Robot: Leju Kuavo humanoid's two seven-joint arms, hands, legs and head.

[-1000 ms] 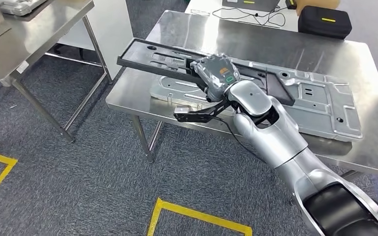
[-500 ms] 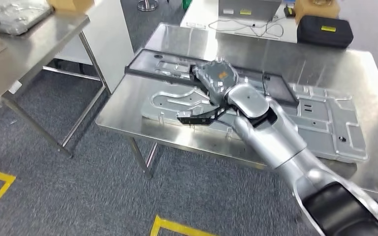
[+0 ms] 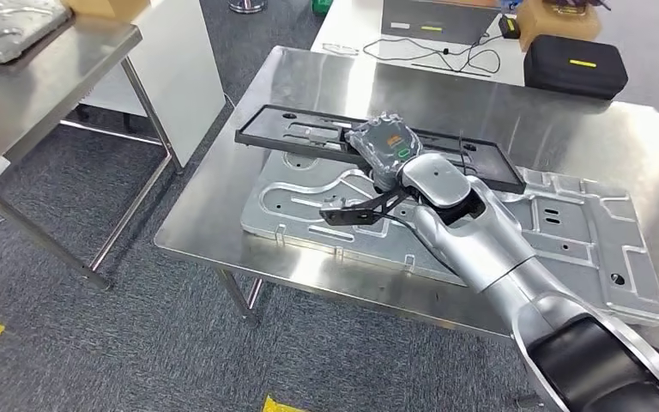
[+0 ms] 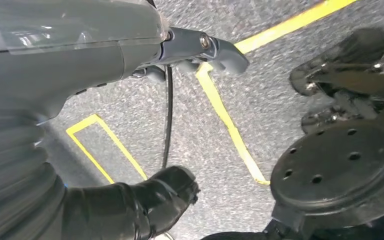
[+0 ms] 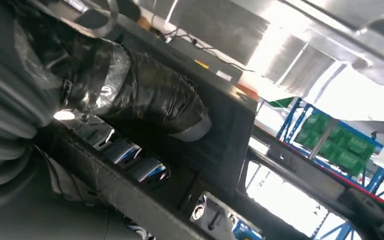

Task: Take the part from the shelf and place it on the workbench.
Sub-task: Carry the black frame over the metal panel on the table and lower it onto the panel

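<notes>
- No brand name or writing can be read anywhere; the nearest thing to a label is an orange patch with a green mark beside it on the back of the right hand (image 3: pixel 383 142), and a yellow strip on the black case (image 3: pixel 575 65) at 1 o'clock.
- One long black frame part (image 3: pixel 309 137), the task's thing, is held up above the workbench (image 3: pixel 223 206), running from 10 o'clock toward 3 o'clock in the head view.
- That part is over one large silver stamped metal panel (image 3: pixel 566 240), which lies flat on the workbench and reaches toward 4 o'clock.
- The right hand holds the middle of the black frame part, and in the right wrist view its dark, wrapped fingers (image 5: pixel 145 97) curl around a bar of the part (image 5: pixel 215 145), clamped on it.
- One silver arm comes in from 5 o'clock to that hand, with a black bracket jutting from the wrist.
- The left hand (image 4: pixel 80 60) hangs over grey carpet; its thumb and a dark finger stand apart with nothing between them.
- Yellow floor lines (image 4: pixel 225 115) cross the carpet under the left hand.
- Two other tables show: one steel table (image 3: pixel 43 77) at 10 o'clock and one white table (image 3: pixel 360 30) at 12 o'clock carrying a laptop (image 3: pixel 433 17) and a looped cable.
</notes>
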